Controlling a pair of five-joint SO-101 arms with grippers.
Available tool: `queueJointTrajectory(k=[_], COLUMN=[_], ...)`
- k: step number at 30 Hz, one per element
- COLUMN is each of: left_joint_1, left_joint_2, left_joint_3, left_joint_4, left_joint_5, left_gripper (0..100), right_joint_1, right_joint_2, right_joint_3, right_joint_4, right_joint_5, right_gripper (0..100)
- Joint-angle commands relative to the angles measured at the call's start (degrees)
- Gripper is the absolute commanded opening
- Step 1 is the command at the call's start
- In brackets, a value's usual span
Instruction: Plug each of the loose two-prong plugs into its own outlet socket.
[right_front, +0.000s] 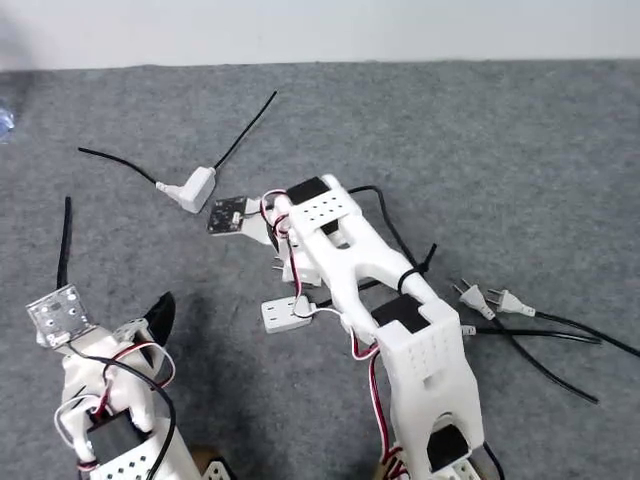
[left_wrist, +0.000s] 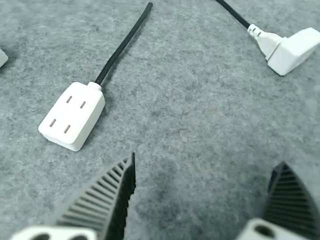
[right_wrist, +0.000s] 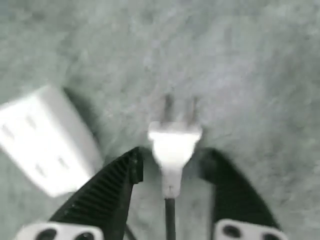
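Both spread: ribbed right end effector (right_wrist: 171, 159) astride white plug (right_wrist: 175, 141), left end effector (left_wrist: 206, 163) near boxy socket (left_wrist: 72, 116).

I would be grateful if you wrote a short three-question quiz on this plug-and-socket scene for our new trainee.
1. True or false: the left gripper is shut on a plug.
2. Which thing lies closest to the right gripper in its own wrist view? A) a two-prong plug B) a screwdriver C) a battery
3. Fill in the blank: in the left wrist view, the top face of the outlet block shows ____ slots.

Key: 1 false (it is open, with only carpet in the gap); 2 A; 3 four.
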Motion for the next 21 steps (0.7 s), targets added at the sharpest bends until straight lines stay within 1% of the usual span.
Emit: queueJointTrajectory(k=[1,4,9,11,14,17,21], left_joint_1=[0.7,0.7,0.7,0.7,0.7,0.7,0.5], left_joint_2=[-0.6,-0.6,-0.6,-0.6,-0.6,-0.6,-0.5], left_joint_3=[-0.5,-0.5,-0.5,-0.5,-0.5,-0.5,-0.5], left_joint_4=[-0.3,-0.3,-0.4,-0.5,-1.7,-1.9,-1.6], left_joint_5=[-0.6,-0.6,-0.7,-0.7,-0.7,-0.7,-0.7], left_gripper=[40,40,40,40,40,40,40], right_joint_1=[3.2,3.3,4.1,4.0,4.4,6.7,10.9], right_joint_2=[-7.3,-15.3,-31.0,-37.0,-45.6,-55.9,-69.7], right_joint_3=[-4.6,-6.2,-7.5,-7.4,-6.6,1.2,20.1], right_joint_4=[6.8,11.0,18.2,22.1,26.3,25.9,21.7], right_joint_5=[1.8,1.1,-5.1,-8.5,-16.4,-24.9,-24.5], right_gripper=[33.6,33.6,33.6,33.6,33.6,33.6,33.6])
